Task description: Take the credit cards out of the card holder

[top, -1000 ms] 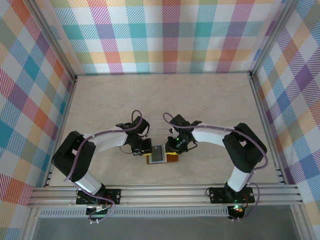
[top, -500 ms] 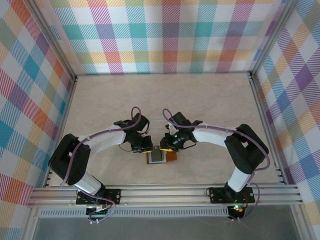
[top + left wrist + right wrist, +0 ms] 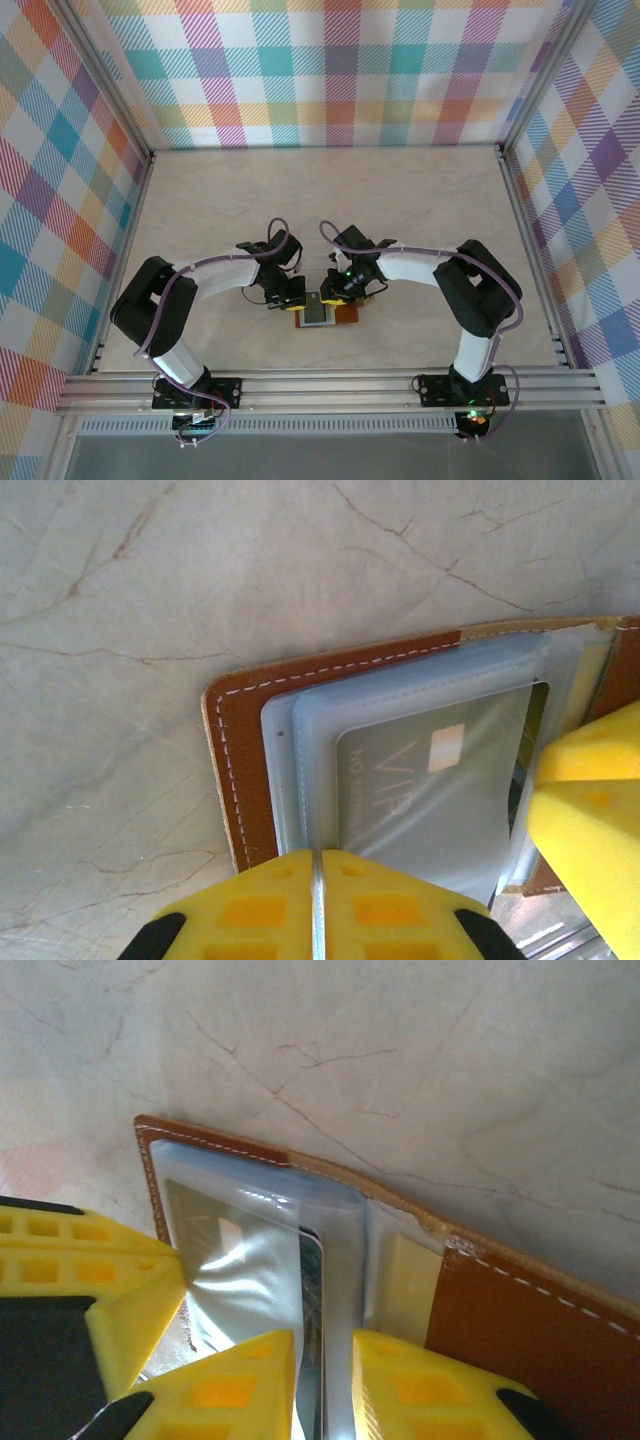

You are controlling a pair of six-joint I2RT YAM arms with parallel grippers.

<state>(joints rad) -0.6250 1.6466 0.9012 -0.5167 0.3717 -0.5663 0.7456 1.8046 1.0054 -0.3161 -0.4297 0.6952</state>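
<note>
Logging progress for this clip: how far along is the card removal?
Done: the card holder lies open. In hand: the left gripper pinches an edge of the clear sleeves; the right gripper is still part open. Left: the VIP card sits inside its sleeve, not yet pulled out.

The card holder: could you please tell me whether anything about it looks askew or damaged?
The clear sleeve inside the card holder is puckered near the right pincer; nothing looks torn. A grey card sits inside it.
</note>
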